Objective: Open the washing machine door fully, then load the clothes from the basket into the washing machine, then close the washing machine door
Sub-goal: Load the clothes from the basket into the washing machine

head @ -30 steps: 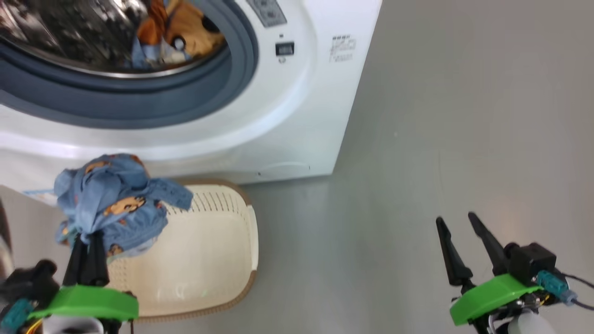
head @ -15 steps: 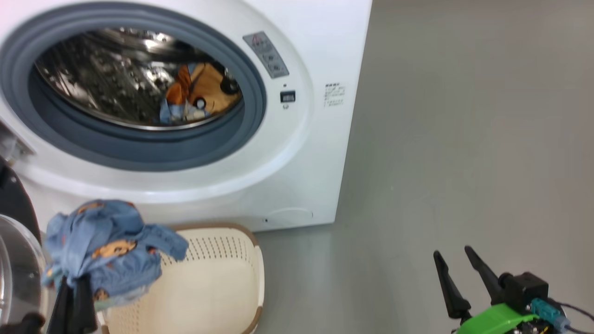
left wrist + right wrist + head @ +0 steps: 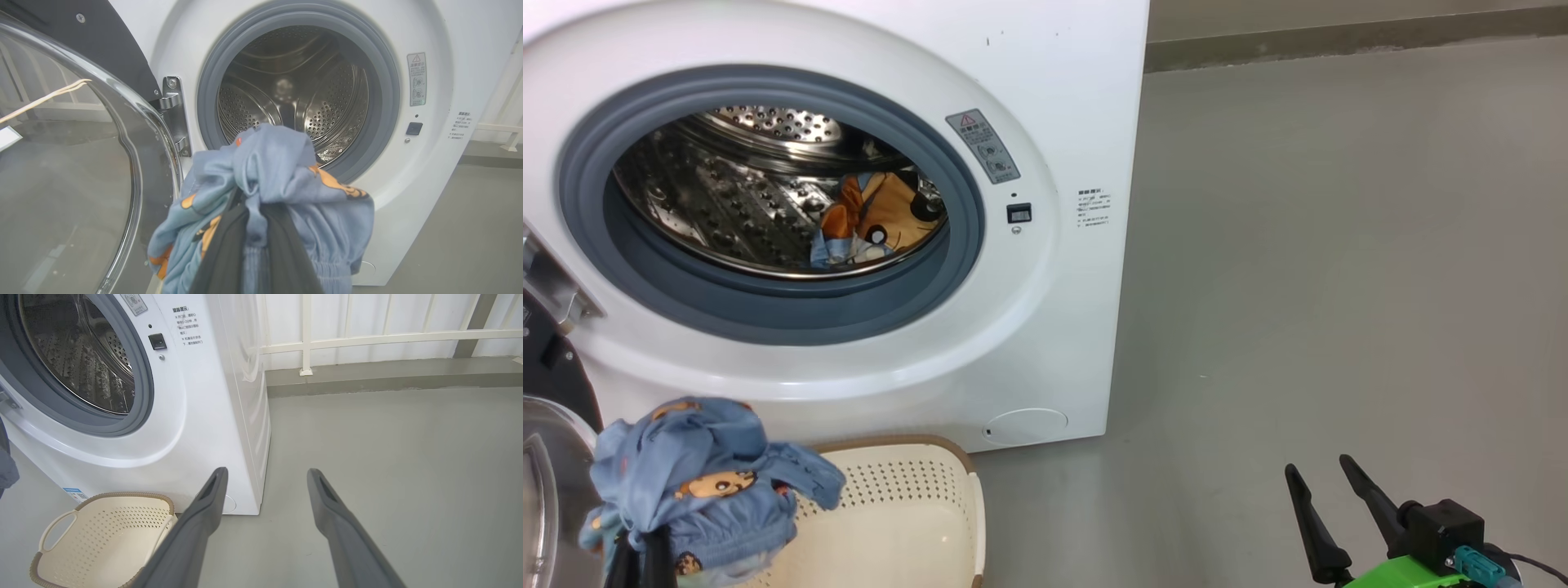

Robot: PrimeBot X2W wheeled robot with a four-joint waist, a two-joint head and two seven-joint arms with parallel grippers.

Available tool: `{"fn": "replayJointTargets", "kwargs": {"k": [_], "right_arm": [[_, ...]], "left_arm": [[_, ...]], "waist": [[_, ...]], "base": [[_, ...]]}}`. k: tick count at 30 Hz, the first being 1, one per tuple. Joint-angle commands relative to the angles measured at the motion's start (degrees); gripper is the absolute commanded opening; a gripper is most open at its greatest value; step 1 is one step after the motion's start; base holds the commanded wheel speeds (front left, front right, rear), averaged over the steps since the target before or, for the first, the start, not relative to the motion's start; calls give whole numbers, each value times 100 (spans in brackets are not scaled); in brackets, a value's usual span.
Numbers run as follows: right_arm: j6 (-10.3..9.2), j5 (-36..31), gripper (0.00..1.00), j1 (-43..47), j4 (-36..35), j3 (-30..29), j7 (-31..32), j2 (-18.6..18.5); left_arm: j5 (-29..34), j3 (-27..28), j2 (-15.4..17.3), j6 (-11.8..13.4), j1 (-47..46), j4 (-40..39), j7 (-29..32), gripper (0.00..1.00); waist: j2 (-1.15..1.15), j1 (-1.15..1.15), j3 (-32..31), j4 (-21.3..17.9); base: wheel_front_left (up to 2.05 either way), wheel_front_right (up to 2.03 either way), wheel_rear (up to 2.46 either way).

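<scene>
The washing machine (image 3: 1054, 98) stands with its drum open, and an orange and blue piece of the clothes (image 3: 878, 216) lies inside. The washing machine door (image 3: 73, 163) hangs swung open at the left, its glass bowl (image 3: 543, 482) at the head view's edge. My left gripper (image 3: 255, 208) is shut on a light blue bear-print garment (image 3: 698, 482), held bunched above the left end of the basket (image 3: 931, 474), in front of the drum mouth (image 3: 294, 94). The basket (image 3: 102, 539) looks empty inside. My right gripper (image 3: 1319, 478) stands open over bare floor at the lower right, holding nothing.
Grey floor (image 3: 1339, 286) stretches to the right of the machine. A low kerb with a white railing (image 3: 367, 339) runs behind it. The door hinge (image 3: 173, 110) sits at the drum's left.
The head camera has tilted up, so more of the drum and front panel shows. The left gripper still holds the blue garment over the basket. The right gripper stays open.
</scene>
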Motion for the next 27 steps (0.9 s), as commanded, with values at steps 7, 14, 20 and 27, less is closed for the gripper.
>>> {"fn": "replayJointTargets", "kwargs": {"k": [7,14,20,27], "right_arm": [[9,-79,100,-45,-176,118,-28,-43],[9,-71,100,-70,-180,118,-28,-56],[9,-83,100,-99,-235,124,-28,-48],[9,-99,100,-149,-386,101,-28,-51]], "left_arm": [[-22,106,54,96,-17,-145,-37,0],[-71,44,54,149,-24,-109,-37,0],[-110,43,54,176,-27,-88,-37,0],[-155,-13,54,210,-72,-117,-37,0]], "waist": [[0,0,28,22],[0,0,34,46],[0,0,47,34],[0,0,104,26]], "base": [[0,0,0],[0,0,0],[0,0,0],[0,0,0]]}}
